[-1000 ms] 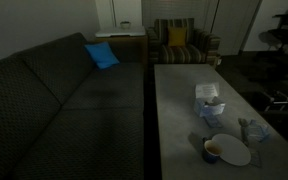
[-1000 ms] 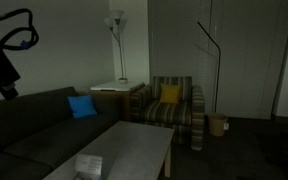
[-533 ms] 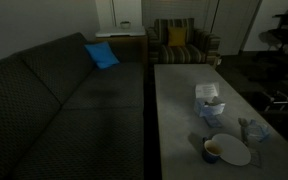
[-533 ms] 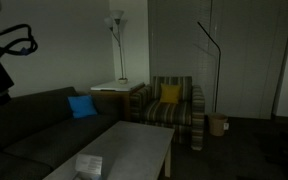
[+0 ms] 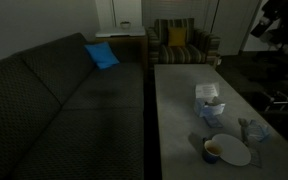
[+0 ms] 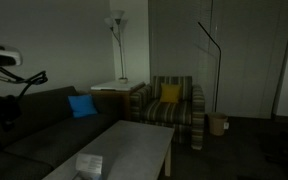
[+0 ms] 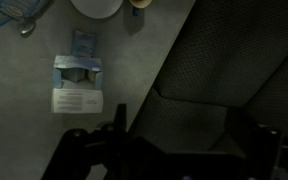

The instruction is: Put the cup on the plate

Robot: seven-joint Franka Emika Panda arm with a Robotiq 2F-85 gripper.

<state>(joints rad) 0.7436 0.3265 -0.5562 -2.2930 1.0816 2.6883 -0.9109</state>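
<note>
We are looking at a big dark sofa (image 5: 64, 100) running along one long side of the gray table (image 5: 174, 110). On the table the white plate (image 5: 239, 155) is lying flat, and the little dark cup (image 5: 212, 150) is sitting on the table just beside it, on the sofa side. In the wrist view the gripper (image 7: 186, 122) is hanging high over the table's sofa edge, with its two fingers spread wide and holding nothing.
</note>
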